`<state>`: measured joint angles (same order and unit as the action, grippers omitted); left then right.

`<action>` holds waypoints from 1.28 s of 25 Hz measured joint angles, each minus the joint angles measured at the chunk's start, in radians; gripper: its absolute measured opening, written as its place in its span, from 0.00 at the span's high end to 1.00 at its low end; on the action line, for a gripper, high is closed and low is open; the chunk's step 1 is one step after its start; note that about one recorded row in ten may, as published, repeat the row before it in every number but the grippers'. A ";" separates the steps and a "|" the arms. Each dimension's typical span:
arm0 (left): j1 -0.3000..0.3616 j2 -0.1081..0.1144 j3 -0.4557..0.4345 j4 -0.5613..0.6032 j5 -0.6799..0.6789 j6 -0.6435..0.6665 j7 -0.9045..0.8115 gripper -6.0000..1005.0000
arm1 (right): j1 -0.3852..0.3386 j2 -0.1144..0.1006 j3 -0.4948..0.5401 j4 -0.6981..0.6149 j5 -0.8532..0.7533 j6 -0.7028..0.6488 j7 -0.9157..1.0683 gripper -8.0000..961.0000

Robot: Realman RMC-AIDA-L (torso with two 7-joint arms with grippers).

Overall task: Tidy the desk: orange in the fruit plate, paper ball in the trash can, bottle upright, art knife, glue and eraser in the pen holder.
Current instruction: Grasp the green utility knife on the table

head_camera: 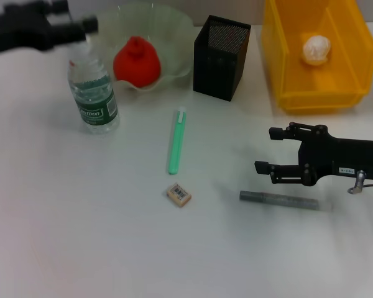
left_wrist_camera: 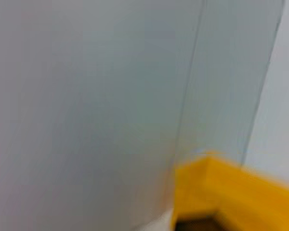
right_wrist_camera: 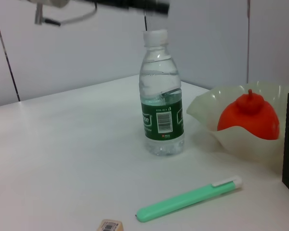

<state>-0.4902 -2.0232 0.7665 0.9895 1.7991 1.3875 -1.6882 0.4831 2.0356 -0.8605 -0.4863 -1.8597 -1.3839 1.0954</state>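
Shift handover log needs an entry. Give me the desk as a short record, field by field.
orange: in the fruit plate
paper ball: in the trash can
bottle: upright
pen holder: nothing visible inside
green knife, eraser, grey stick: loose on desk
right gripper: open, above the grey stick
left gripper: above the bottle

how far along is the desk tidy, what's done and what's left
Done: the orange lies in the fruit plate, the paper ball is in the trash can, and the bottle stands upright. In hand: nothing; the right gripper hovers open by the grey stick, and the left gripper is above the bottle. Left: the green art knife, eraser and grey stick lie outside the pen holder.
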 joint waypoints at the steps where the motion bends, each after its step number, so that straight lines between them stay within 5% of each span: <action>1: 0.001 0.007 -0.020 0.001 -0.039 0.039 0.001 0.16 | 0.000 0.000 0.000 0.000 0.000 0.000 0.000 0.14; 7: 0.014 0.054 -0.087 -0.021 -0.245 0.360 0.008 0.16 | 0.003 0.000 0.000 0.000 0.001 0.000 0.012 0.14; 13: 0.015 0.053 -0.070 -0.078 -0.251 0.464 0.045 0.16 | 0.016 -0.001 0.000 -0.003 0.002 0.004 0.028 0.14; 14: 0.017 0.046 -0.021 -0.173 -0.225 0.496 0.139 0.16 | 0.016 -0.001 0.000 -0.003 0.002 0.004 0.028 0.14; 20: 0.019 0.019 0.016 -0.419 -0.083 0.415 0.445 0.16 | 0.029 0.000 0.000 -0.003 0.002 0.005 0.046 0.14; 26: 0.037 -0.021 0.016 -0.448 0.007 0.313 0.549 0.17 | 0.036 -0.001 0.000 -0.003 0.002 0.005 0.062 0.14; 32: 0.037 -0.033 0.019 -0.502 0.070 0.242 0.627 0.17 | 0.040 -0.003 0.000 -0.003 0.002 0.005 0.073 0.14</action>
<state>-0.4533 -2.0567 0.7856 0.4875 1.8690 1.6292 -1.0616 0.5234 2.0330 -0.8606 -0.4893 -1.8575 -1.3790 1.1679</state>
